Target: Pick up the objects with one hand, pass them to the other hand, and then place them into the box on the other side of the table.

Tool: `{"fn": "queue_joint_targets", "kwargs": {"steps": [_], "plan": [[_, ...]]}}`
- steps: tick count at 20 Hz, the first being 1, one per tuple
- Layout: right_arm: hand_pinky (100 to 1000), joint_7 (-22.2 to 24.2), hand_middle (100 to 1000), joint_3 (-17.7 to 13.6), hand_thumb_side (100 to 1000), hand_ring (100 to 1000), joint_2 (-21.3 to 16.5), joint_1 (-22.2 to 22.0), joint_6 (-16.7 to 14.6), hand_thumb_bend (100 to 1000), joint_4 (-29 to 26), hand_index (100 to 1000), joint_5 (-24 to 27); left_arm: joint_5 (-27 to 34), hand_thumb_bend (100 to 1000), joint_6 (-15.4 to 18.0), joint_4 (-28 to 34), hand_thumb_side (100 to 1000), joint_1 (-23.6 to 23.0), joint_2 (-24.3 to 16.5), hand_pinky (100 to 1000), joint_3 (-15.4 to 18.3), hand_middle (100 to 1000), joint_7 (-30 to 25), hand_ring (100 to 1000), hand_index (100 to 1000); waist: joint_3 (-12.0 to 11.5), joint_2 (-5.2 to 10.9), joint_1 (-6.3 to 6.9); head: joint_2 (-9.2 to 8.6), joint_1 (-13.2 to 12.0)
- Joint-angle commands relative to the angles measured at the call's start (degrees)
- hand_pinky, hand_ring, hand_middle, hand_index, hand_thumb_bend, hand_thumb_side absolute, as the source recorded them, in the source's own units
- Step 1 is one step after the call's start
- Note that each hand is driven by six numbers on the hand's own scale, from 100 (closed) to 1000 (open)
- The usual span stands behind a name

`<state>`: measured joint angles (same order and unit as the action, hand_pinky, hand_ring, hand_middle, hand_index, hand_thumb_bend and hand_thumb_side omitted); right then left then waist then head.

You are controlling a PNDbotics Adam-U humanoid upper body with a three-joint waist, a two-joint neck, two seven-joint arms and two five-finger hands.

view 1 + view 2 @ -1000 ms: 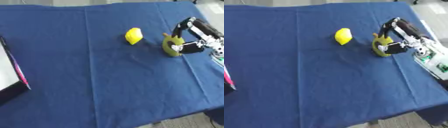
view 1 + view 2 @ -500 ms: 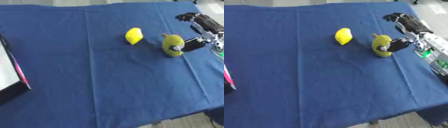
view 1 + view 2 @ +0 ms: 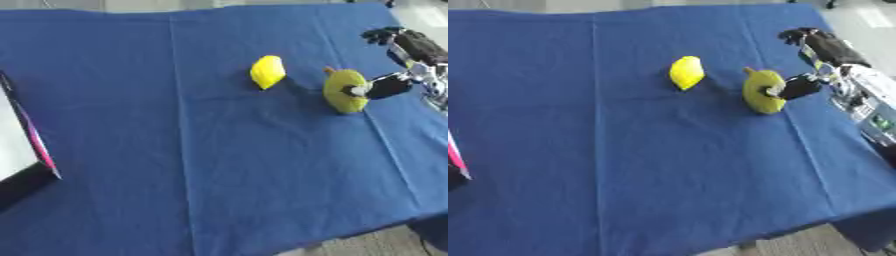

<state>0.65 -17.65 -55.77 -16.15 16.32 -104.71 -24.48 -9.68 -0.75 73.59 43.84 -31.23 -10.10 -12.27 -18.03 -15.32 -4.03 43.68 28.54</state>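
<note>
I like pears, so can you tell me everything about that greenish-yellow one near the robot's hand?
The pear is yellow-green with a smooth, slightly shiny skin and a small brownish stalk at its far end. It lies on the blue cloth near the table's right side, just right of the lemon, not touching it. The robot's right hand meets it from the right: a dark thumb tip presses its side, while the other fingers spread above, not wrapped around it.
</note>
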Motion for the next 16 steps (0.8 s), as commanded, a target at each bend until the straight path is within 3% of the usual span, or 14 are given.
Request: {"fn": "queue_joint_targets", "kwargs": {"steps": [1, 11, 16], "plan": [[856, 0.5, 786, -0.7, 348, 840, -1.0, 0.3, 0.1, 595, 1.2, 903, 0.7, -0.1, 100, 0.1, 0.9, 630, 1.2, -1.6, 1000, 0.3, 628, 0.1, 768, 691, 0.0, -0.26, 0.42, -0.73, 0.4], [846, 8.2, 770, 0.1, 427, 812, -0.1, 1.0, -0.4, 554, 4.7, 891, 2.9, -0.4, 100, 0.2, 0.9, 630, 1.2, -1.6, 1000, 0.1, 629, 0.1, 768, 691, -0.3, -1.03, 0.62, -0.85, 0.6], [847, 11.1, 740, 0.8, 396, 800, 0.5, 1.3, -0.6, 489, 5.5, 856, 0.7, -0.4, 100, 0.2, 0.9, 632, 1.2, -1.5, 1000, 0.1, 629, 0.1, 768, 690, -0.4, -1.14, 0.66, -0.66, 0.7]]}}
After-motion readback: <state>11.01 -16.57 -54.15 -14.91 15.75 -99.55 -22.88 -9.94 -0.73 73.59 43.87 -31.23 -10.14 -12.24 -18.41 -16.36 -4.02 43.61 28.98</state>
